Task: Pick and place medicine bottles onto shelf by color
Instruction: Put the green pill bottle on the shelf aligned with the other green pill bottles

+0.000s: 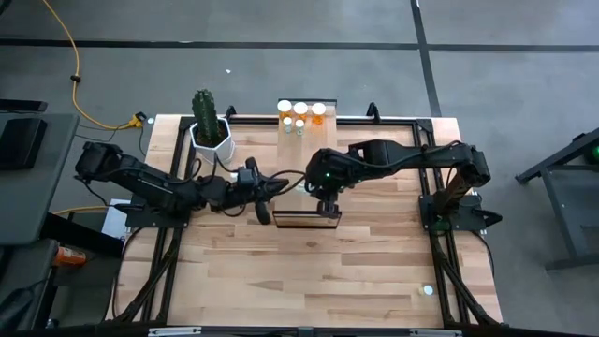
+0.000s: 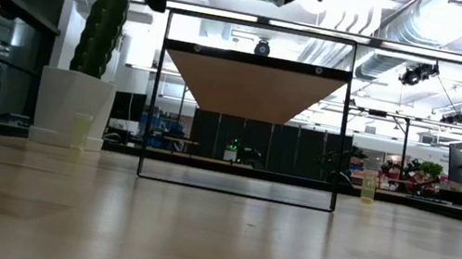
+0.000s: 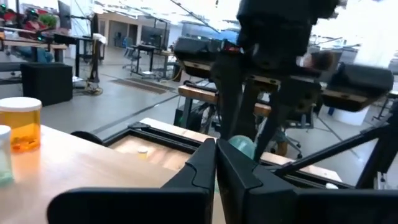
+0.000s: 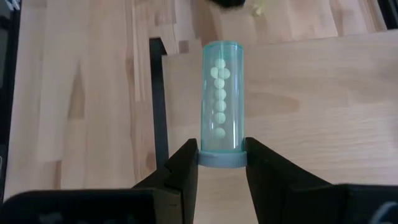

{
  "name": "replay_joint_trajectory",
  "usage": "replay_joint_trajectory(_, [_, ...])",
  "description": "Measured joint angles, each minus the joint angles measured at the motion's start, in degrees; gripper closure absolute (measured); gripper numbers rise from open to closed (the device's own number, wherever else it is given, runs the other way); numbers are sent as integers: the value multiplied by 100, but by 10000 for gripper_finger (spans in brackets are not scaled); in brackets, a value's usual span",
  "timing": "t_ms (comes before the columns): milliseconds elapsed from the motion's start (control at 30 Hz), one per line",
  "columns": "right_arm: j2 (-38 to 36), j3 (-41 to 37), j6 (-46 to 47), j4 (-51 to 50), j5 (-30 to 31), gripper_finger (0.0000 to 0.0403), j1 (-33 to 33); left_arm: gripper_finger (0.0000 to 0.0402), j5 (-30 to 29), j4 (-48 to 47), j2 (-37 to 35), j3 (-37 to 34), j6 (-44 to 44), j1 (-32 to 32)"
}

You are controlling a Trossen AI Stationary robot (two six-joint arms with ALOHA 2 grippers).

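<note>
Pale green bottle [image 4: 221, 102] with yellowish pills and grey cap; orange bottles [image 1: 318, 113], white caps; light-wood shelf [image 4: 298, 87]; green cactus [image 1: 205, 110].

A pale green bottle [image 4: 222, 102] holding small round pills is lying between the fingers of the right gripper [image 4: 222, 163], clamped at its cap, with its body pointing away from the gripper over the shelf [image 4: 311, 106]. Orange and pale bottles [image 1: 300, 114] are standing upright at the shelf's end farthest from that gripper.
</note>
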Motion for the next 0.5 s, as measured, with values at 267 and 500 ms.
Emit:
replay_joint_trajectory(267, [166, -9, 0, 222, -238, 306, 0, 401, -20, 72, 92, 30, 19, 5])
replay_joint_trajectory(500, [380, -9, -65, 298, -340, 306, 0, 401, 63, 211, 92, 33, 192, 0])
